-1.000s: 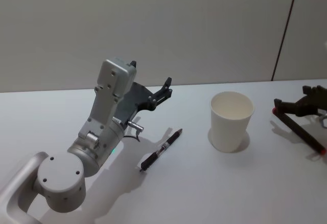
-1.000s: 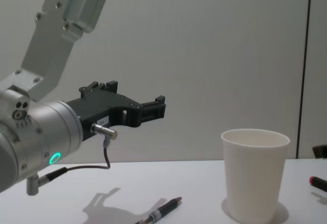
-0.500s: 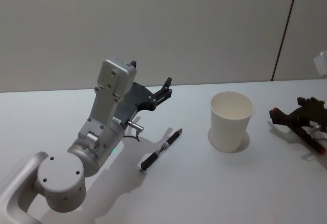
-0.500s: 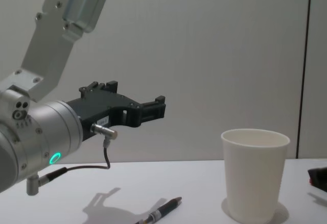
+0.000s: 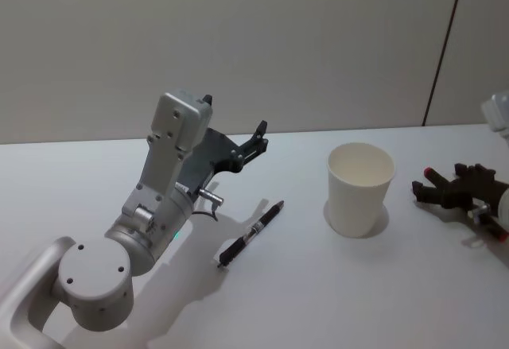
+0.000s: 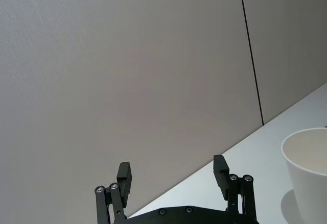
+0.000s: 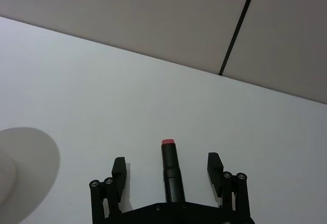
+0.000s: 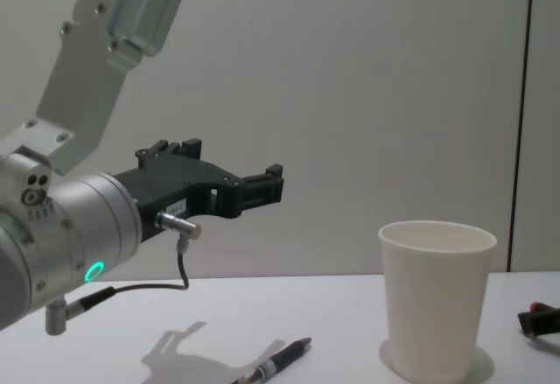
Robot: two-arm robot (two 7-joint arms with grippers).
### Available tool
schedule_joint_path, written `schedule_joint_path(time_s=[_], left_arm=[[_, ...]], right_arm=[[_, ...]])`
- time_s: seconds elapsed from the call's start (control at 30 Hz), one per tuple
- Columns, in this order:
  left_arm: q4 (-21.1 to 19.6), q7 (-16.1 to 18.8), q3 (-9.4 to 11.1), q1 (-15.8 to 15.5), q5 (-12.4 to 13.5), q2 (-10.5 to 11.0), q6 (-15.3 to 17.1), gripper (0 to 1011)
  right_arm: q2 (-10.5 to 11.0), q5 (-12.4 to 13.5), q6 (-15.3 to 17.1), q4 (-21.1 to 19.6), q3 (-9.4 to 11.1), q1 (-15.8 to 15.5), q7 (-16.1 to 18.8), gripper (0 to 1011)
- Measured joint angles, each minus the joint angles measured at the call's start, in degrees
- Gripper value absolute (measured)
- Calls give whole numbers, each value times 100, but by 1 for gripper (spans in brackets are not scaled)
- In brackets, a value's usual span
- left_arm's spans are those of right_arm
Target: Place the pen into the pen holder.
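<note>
Well, I count one white cup (image 5: 360,194) and two pens. My right pincer (image 7: 166,159) is wide open around the red-tipped pen (image 7: 172,178), right of the cup, not squeezing it. My left pincer (image 6: 172,164) hangs open and empty near the black pen (image 5: 250,234).

White table (image 5: 79,174) carrying a pen (image 5: 251,233) and a paper cup (image 5: 360,188).
The dark pen lies flat on the table at a slant, tip end toward the far edge. The white paper cup stands upright, open mouth up, well apart from the pen on its right.
</note>
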Motion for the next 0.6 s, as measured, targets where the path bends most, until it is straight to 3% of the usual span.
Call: schedule_joint_path(time_s=[0.5,0.6], left_arm=[[0,0,0,0,0,0,0,1003],[0,0,0,0,0,0,0,1003]], right_arm=[[-117,210,-170,344,-28,84,-17,1002],[-129,232,-184,377,-36,91,-14,955]])
